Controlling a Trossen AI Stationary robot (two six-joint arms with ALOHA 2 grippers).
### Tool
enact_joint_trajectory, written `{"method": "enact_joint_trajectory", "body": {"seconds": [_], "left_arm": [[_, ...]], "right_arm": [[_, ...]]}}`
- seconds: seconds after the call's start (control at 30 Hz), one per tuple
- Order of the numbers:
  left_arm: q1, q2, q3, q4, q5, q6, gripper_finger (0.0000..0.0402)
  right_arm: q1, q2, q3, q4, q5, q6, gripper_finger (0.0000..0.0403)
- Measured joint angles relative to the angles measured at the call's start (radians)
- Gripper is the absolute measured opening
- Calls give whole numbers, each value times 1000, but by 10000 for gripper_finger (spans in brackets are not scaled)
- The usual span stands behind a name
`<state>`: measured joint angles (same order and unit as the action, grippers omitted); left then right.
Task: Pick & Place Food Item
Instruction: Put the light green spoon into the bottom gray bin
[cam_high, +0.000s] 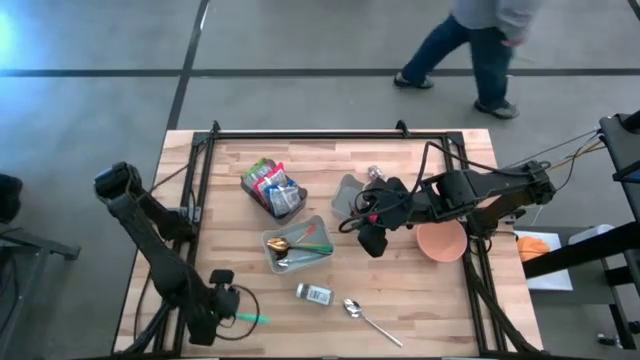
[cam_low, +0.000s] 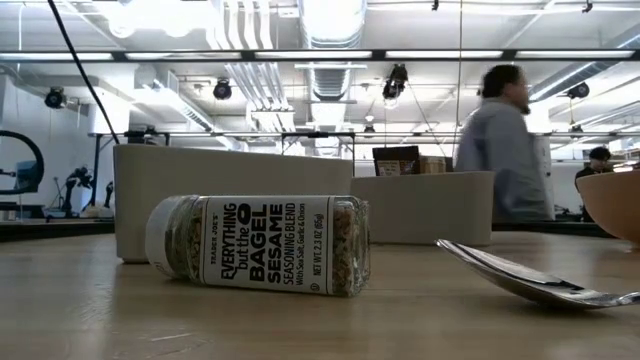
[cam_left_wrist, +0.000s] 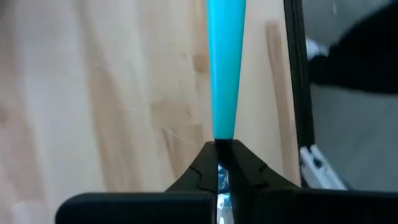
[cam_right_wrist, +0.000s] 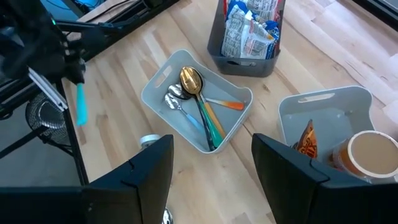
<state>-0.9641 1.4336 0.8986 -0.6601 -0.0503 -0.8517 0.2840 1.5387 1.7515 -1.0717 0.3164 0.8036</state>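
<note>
Left pincer (cam_high: 232, 315) near the counter's (cam_high: 440, 300) front-left corner is clamped on a teal handle (cam_left_wrist: 225, 68), its far end cut off; right pincer (cam_right_wrist: 211, 163) stands apart near the utensil tray (cam_right_wrist: 163, 78); seasoning jar (cam_high: 314, 293) lies near the front edge.

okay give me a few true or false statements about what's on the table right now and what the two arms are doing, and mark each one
1. The left end effector is shut on the turquoise utensil handle. True.
2. The seasoning jar stands upright. False: it lies on its side.
3. The right end effector is open, above the table near the utensil tray. True.
4. The utensil tray is empty. False: it holds several spoons.
5. A loose spoon lies on the table near the seasoning jar. True.
</note>
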Motion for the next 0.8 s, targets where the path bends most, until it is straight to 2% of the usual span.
{"method": "enact_joint_trajectory", "body": {"seconds": [0.17, 0.33, 0.43, 0.57, 0.8], "left_arm": [[86, -108, 88, -106, -70, -97, 6], [267, -158, 228, -309, -72, -71, 6], [401, -147, 322, -434, -80, 57, 6], [584, -126, 399, -448, -42, 313, 6], [869, -62, 392, -431, 86, 703, 6]], "right_arm": [[0, 0, -7, 0, 19, 2, 215], [2, 0, -32, 9, 27, 7, 215], [2, 0, -68, 11, 27, 34, 215], [4, 1, -121, 11, 24, 85, 215], [11, -4, -140, 40, 22, 142, 215]]}}
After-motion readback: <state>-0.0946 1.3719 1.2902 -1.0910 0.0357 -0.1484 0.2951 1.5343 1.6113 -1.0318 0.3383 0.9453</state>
